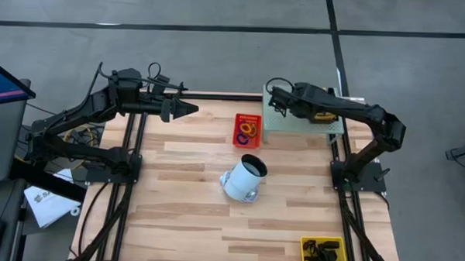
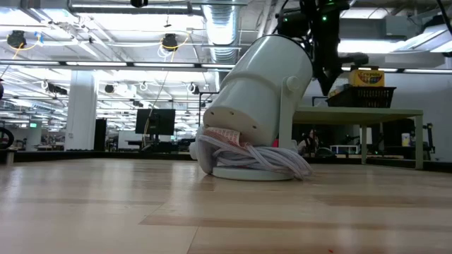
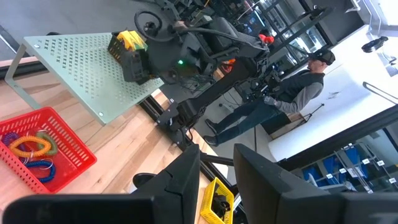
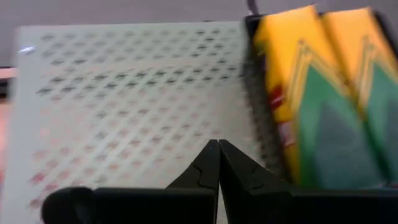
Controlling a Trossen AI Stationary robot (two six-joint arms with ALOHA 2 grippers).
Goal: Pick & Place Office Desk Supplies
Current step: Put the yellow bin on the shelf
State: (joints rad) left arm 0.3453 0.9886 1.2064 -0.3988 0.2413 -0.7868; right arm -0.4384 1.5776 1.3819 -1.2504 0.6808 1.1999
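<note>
Two yellow-green crayon boxes [image 4: 323, 93] stand in a black mesh basket [image 1: 323, 115] on a pale perforated shelf [image 1: 294, 129] at the table's far right. My right gripper [image 4: 219, 152] is shut and hovers above the shelf's bare left part [image 1: 274, 99], beside the basket, touching nothing. Coloured rubber-band rings [image 3: 28, 149] lie in a red basket [image 1: 246, 129] left of the shelf. Black binder clips [image 1: 321, 250] fill a yellow basket at the near right corner. My left gripper [image 3: 217, 171] is open and held above the far left of the table [image 1: 188, 109], pointing right.
A white tilted cylinder on a round base [image 1: 245, 177], with white cord bunched at its foot [image 2: 254, 159], stands at the table's middle. The shelf stands on thin legs [image 2: 361, 137]. A person [image 3: 292, 93] stands beyond the table's right side. Bare wood lies near and left.
</note>
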